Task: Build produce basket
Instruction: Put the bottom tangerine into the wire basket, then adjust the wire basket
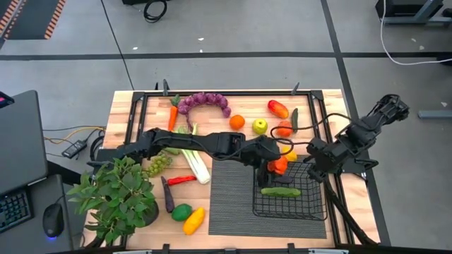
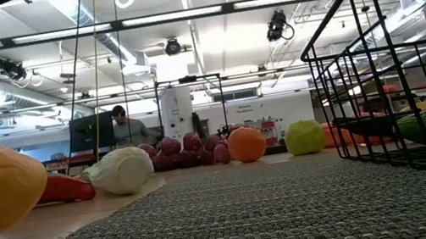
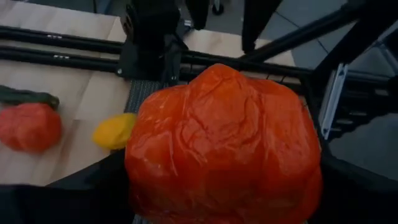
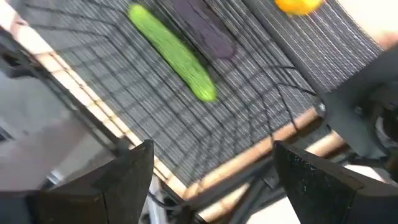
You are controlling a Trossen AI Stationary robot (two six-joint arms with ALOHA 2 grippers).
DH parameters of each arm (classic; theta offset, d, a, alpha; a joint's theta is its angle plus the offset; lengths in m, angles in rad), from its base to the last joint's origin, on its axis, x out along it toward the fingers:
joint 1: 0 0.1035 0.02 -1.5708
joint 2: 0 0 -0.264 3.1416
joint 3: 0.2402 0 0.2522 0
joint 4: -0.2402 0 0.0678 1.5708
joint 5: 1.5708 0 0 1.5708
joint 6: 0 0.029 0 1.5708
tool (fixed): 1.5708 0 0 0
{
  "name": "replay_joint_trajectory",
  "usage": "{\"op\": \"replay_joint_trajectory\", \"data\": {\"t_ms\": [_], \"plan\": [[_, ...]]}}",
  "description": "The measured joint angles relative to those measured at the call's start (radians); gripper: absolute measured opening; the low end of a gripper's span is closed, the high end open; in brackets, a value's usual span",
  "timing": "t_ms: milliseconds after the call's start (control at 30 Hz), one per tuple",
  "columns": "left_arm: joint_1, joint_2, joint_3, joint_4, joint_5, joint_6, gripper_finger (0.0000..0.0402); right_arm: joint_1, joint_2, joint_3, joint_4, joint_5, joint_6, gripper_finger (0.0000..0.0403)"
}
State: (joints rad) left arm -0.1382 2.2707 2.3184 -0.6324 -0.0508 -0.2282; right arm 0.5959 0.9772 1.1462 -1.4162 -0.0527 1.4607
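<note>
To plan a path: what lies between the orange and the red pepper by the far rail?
In the high view, the green apple lies between the orange and the red pepper.

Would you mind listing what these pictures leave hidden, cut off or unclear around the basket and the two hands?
- Left hand: its fingers are covered by the orange pepper it holds, which fills the left wrist view.
- Basket: cut off by the right edge in the low view; the left arm hides part of its floor in the high view.
- Dark purple item beside the cucumber: blurred, identity unclear.
- Right hand: open, empty, beside the basket.
</note>
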Motion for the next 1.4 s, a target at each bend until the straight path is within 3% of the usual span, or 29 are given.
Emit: {"op": "replay_joint_trajectory", "data": {"t_ms": [233,433,667,833,1067,1400], "plan": [[-0.009,0.03,-0.004,0.003,-0.029,-0.096,0.0346,0.018,-0.014,0.06,0.062,0.163,0.022,0.0329],[-0.005,0.026,-0.003,0.0,-0.035,-0.135,0.0346,0.03,-0.012,0.061,0.061,0.167,0.016,0.0329],[-0.006,0.026,-0.003,-0.035,-0.02,-0.309,0.0346,0.036,-0.011,0.061,0.062,0.208,0.014,0.0329],[-0.005,0.026,-0.002,-0.034,-0.018,-0.288,0.0353,0.036,-0.011,0.061,0.081,0.265,0.037,0.0329],[-0.021,0.026,-0.002,-0.046,0.016,-0.097,0.0393,0.035,0.001,0.061,0.169,0.346,0.04,0.0329],[-0.015,0.026,-0.002,-0.026,-0.007,-0.119,0.0396,0.015,0.083,0.06,0.246,0.362,0.029,0.0329]]}}
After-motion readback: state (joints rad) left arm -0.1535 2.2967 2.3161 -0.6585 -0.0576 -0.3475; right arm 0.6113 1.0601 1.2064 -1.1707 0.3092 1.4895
